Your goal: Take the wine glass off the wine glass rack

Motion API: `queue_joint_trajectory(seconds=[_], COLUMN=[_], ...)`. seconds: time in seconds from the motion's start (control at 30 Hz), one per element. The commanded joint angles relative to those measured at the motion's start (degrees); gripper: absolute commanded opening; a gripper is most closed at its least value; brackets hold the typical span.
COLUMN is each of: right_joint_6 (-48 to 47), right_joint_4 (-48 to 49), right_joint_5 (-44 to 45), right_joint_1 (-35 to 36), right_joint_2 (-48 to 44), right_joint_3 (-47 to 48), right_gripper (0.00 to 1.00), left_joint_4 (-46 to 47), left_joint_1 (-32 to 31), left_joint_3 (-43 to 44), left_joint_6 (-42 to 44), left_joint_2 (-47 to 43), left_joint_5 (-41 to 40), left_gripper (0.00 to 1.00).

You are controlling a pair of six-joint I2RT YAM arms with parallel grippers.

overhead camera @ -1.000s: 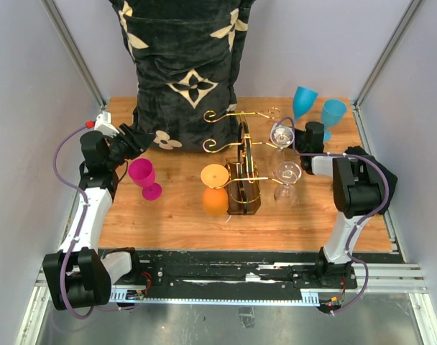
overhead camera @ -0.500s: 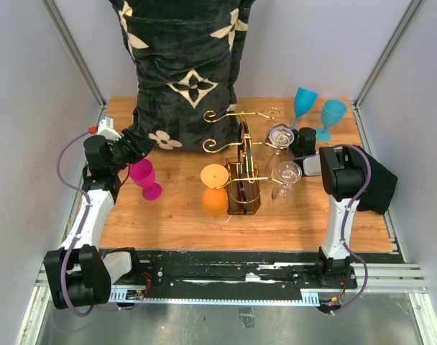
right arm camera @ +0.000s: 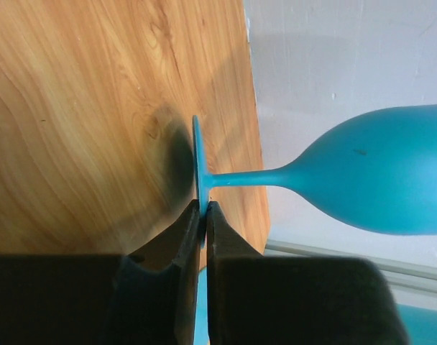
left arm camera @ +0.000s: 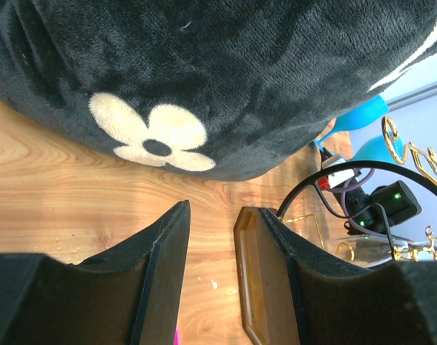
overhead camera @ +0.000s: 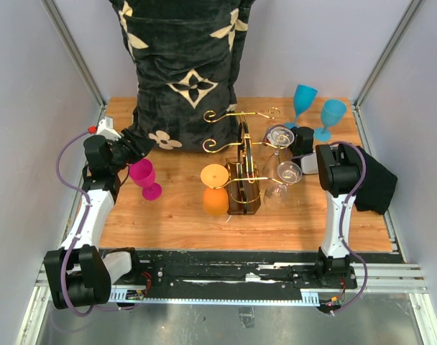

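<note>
Moved: right arm (overhead camera: 338, 172) nearer gold-wire, dark-wood wine glass rack (overhead camera: 245, 194).
Right hand (right arm camera: 203, 207): shut at opaque teal goblet (right arm camera: 376, 180) foot, by wooden surface (right arm camera: 75, 108) rear edge.
Left hand (left arm camera: 213, 208): parted, empty.

No readable text, label, brand or number appears on anything.

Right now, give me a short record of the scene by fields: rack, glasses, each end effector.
rack: wine glass rack, upright
right of rack: far clear wine glass, near clear wine glass
left of rack: orange glass
standing elsewhere: pink glass, blue glass, second blue glass
left end effector: open, empty, beside black pillow
right end effector: shut, next to far clear wine glass
</note>
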Motion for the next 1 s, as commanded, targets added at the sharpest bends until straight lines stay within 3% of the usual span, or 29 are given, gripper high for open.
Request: queue_joint_trajectory(seconds=[0.0,0.23,0.67,0.97], right_joint_6=[-1.95,-2.36,-3.76,-2.49], right_joint_4=[-7.82,-12.51,-22.59,-36.81], right_joint_5=[0.52,0.94,-0.36,-2.05], right_joint_1=[1.23,1.64,2.09,2.15], right_joint_2=[2.45,3.13,0.51,-1.0], right_joint_3=[2.33,3.3,2.92,5.34], right_gripper=[0.1,0.11,0.36,0.55], left_joint_4=[0.63,0.69,1.11,2.24], left_joint_1=[-0.33,-0.37,-0.41,-0.4], left_joint_3=[-0.08,-0.22,-0.8,-1.66], left_joint_6=[1.46,1.49,1.6,0.99], left_joint_2=[-1.36,-1.57,-1.69,-1.5], left_joint_5=[-1.32,-1.13,-0.42,0.32], left_gripper=[0.48,0.47,0.47,0.47])
